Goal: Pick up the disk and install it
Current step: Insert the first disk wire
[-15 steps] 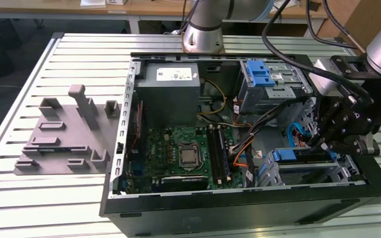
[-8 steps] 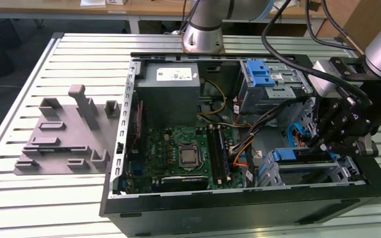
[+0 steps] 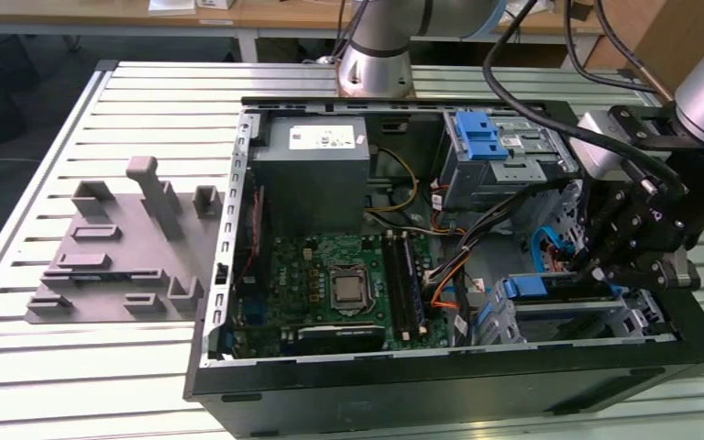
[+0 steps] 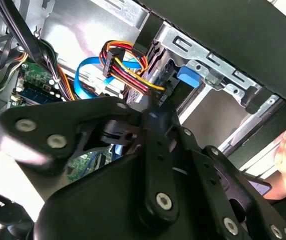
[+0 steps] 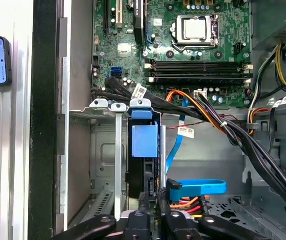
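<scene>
Slatted metal forms the worktop (image 3: 34, 348), and on it sits the black computer case (image 3: 450, 385), open on its side, with the green motherboard (image 3: 327, 284) and the grey power supply box (image 3: 315, 174) inside. Toward the exterior view's right, the robot arm reaches into the case's lower drive bay (image 3: 597, 316).

The disk (image 5: 144, 172) stands on edge in that silver bay, slid between the metal rails, its blue carrier tab (image 5: 145, 141) facing outward. In the first wrist view it reads as a dark slab edge under the blue plastic; no label shows from here. Bundled power wires and a flat blue data cable (image 5: 198, 187) run just beside its rear end.

The pincer (image 5: 158, 220) sits at the disk's near end, its 2 fingers drawn close together against the disk's edge, apparently pressing on it.

Judged from its build, the disk is stiff, dense for its size and sensitive to knocks. Its blue carrier sides seem the safest place to hold, since bare metal faces would be slippery.
</scene>
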{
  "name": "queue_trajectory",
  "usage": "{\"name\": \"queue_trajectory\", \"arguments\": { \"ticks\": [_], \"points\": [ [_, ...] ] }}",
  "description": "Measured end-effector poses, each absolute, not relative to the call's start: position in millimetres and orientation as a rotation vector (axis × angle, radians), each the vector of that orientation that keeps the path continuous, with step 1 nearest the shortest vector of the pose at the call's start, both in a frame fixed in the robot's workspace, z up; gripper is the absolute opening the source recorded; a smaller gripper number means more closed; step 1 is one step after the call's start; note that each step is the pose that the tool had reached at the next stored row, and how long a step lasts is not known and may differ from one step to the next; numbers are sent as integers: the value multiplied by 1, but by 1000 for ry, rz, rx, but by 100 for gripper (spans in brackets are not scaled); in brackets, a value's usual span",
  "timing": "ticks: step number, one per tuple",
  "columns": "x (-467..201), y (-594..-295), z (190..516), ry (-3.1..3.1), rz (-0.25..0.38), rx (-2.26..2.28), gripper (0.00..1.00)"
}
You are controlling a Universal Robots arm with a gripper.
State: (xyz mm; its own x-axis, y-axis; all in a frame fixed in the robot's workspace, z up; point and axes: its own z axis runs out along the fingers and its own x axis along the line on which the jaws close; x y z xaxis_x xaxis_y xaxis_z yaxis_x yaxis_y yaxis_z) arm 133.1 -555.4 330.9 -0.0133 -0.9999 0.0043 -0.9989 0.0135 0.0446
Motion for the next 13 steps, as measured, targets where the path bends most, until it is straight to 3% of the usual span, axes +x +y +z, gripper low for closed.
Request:
{"name": "queue_trajectory", "arguments": {
  "ticks": [1, 6, 7, 9, 13],
  "points": [
    [133, -555, 333, -2211, -44, 2181, 24],
    [134, -555, 339, -2209, -48, 2180, 24],
    [134, -555, 339, -2209, -49, 2179, 23],
    [134, -555, 340, -2208, -51, 2179, 11],
    [134, -555, 342, -2207, -52, 2178, 11]
  ]
}}
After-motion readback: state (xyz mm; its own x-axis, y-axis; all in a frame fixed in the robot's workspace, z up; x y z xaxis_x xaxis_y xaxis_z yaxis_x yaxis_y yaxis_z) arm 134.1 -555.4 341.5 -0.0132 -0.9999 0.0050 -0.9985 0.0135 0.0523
